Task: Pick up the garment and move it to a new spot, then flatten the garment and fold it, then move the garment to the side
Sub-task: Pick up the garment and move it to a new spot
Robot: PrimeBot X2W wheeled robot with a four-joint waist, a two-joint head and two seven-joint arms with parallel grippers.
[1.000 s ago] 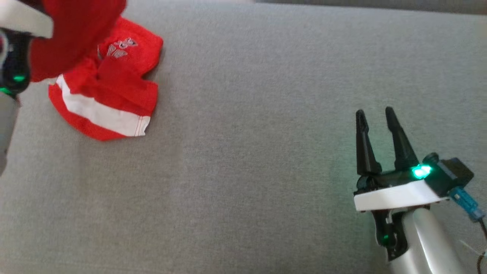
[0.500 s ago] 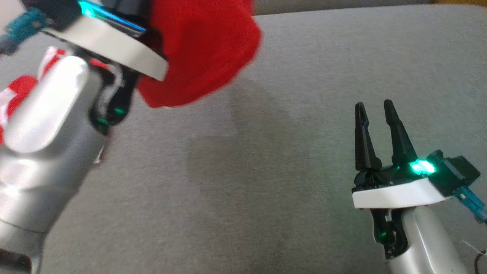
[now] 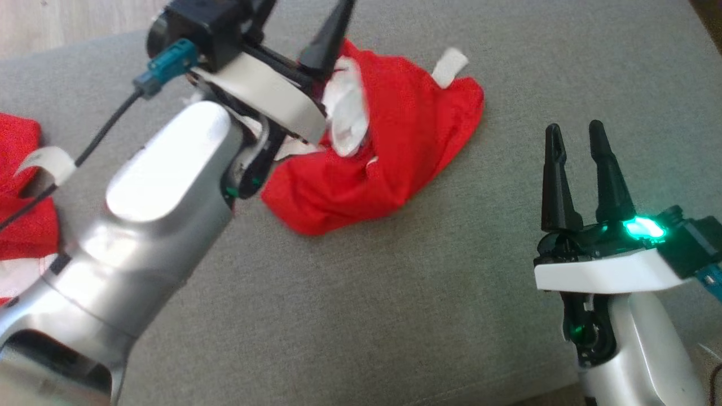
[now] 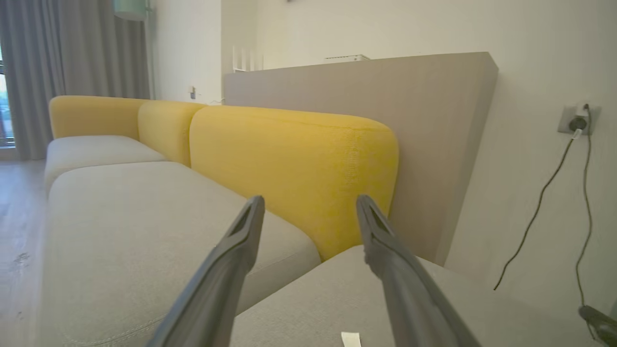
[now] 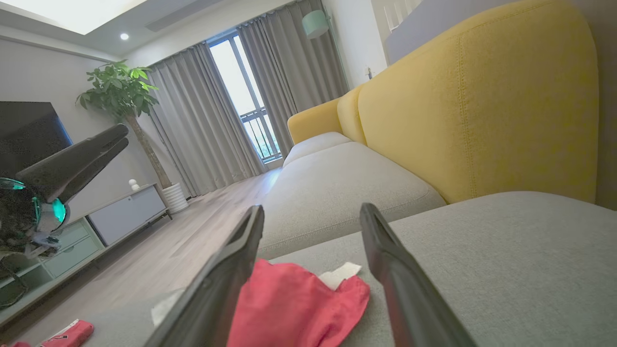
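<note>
a second red cloth (image 3: 22,225) lies far left; i could grab it by mistake. my left gripper (image 4: 311,200), wide and empty, hovers by the garment (image 3: 406,146), crumpled mid-sofa (image 3: 395,316); one pinch may catch several layers. my right gripper (image 3: 575,128), wide, empty, sits well apart.

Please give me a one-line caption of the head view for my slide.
Red garment lies crumpled on the grey sofa cushion, open left hand near it, open right hand apart.
</note>
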